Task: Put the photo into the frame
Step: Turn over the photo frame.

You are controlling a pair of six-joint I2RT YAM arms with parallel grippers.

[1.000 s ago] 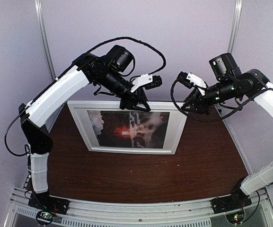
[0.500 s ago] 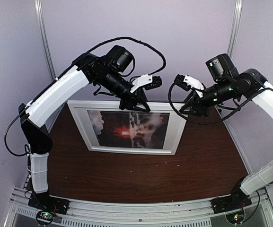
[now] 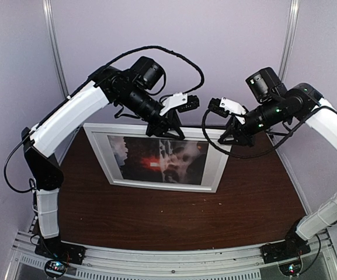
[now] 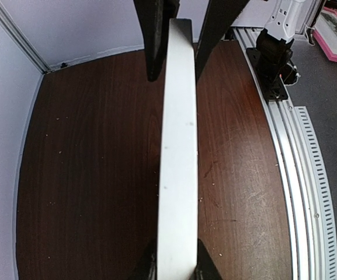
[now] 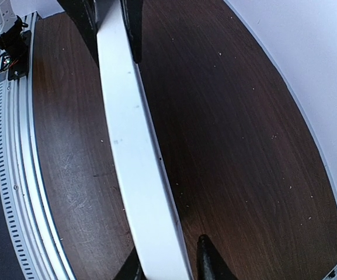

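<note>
1. Top external: shows the frame (image 3: 162, 182) in the centre of the picture, raised over the brown table (image 3: 174, 219) with its long lower edge down and its top edge held up.
2. Shows the photo (image 3: 156, 158) inside the frame's wide white border, facing the bottom of the picture, with pale reflections across its right half.
3. Places the left gripper (image 3: 169, 129) at the middle of the frame's top edge. In the left wrist view, bottom centre, finds its fingers (image 4: 147, 269) tight against both faces of that edge, clamped on the frame.
4. Places the right gripper (image 3: 229, 137) at the frame's upper right corner, jaws astride the edge and only narrowly parted. In the right wrist view, bottom centre, cannot tell whether squeezing or merely flanking.
</note>
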